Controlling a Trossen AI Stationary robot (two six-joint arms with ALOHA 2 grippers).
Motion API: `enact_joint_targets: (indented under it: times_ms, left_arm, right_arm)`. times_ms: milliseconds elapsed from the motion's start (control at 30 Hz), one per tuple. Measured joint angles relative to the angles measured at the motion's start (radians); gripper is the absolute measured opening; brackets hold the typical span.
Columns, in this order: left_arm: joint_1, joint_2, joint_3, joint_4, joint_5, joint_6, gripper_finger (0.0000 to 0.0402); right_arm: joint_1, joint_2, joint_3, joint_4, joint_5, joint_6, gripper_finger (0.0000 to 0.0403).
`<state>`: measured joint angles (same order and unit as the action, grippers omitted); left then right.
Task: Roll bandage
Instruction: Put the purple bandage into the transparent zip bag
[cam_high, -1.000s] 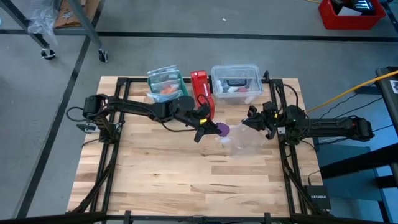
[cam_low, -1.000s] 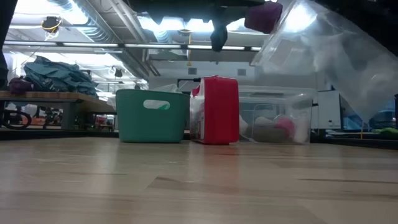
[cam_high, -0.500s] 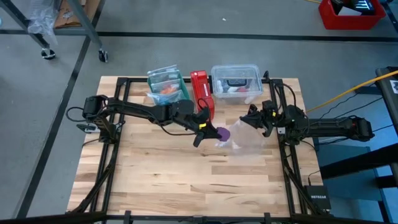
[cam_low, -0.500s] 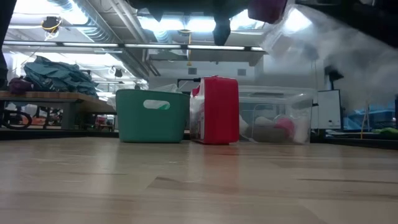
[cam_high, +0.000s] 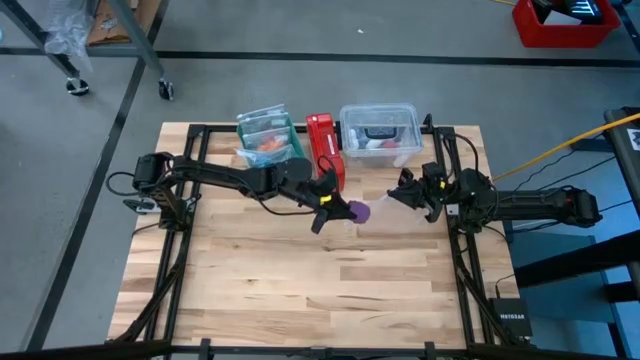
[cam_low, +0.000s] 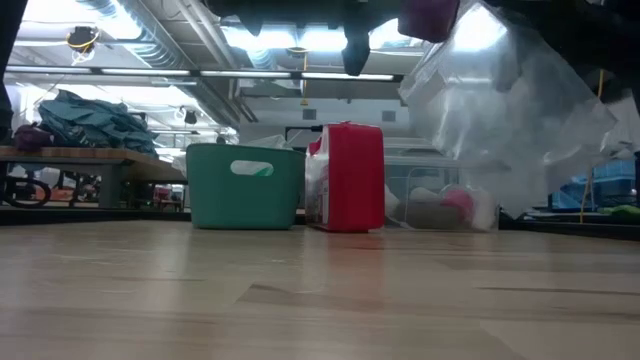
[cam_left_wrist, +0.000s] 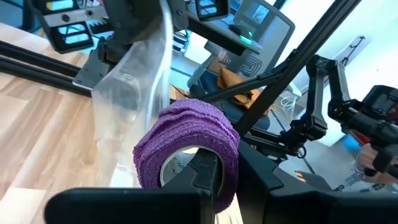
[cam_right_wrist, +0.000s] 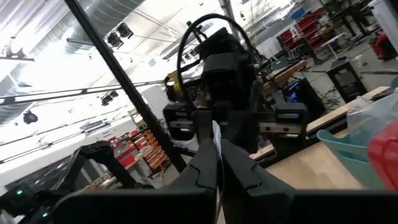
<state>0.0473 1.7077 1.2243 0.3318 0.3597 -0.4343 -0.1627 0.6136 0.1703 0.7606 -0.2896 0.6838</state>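
The bandage (cam_left_wrist: 186, 146) is a purple coil, held well above the table's middle by my left gripper (cam_high: 335, 207), which is shut on it. In the low view the bandage (cam_low: 428, 18) shows at the top edge. Just to its right hangs a clear plastic bag (cam_high: 385, 207), with my right gripper (cam_high: 403, 190) shut on its upper edge. In the left wrist view the bag (cam_left_wrist: 134, 81) hangs right beside the coil; whether they touch I cannot tell. My left gripper has one finger (cam_left_wrist: 205, 174) inside the coil's hollow core and the other outside, with the coil's wall (cam_left_wrist: 231, 163) between them. The fingers come nearly level from the table's left. The coil is lifted clear of the table. My right gripper pinches a thin edge of the clear bag (cam_right_wrist: 216, 140) between its two shut fingers, coming from the table's right. The bag (cam_low: 510, 110) hangs slack below the gripper, clear of the table.
Along the far edge stand a green bin (cam_high: 265, 135), a red box (cam_high: 322, 145) and a clear lidded tub (cam_high: 380, 130). The wooden table (cam_high: 300, 290) shows bare boards on its near half.
Both arms have kept nearly still. The clear bag has swayed and changed shape under my right gripper: it hung spread out toward the near side a second ago and now is drawn in closer to the gripper.
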Motion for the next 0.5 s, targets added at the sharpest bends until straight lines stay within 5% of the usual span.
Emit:
enact_joint_targets:
  times_ms: [500]
  left_arm:
    - [0.012,0.0,0.0,0.001,-0.027,0.023,0.0029]
  right_arm:
    - [0.0,0.0,0.0,0.024,-0.018,0.0,0.0005]
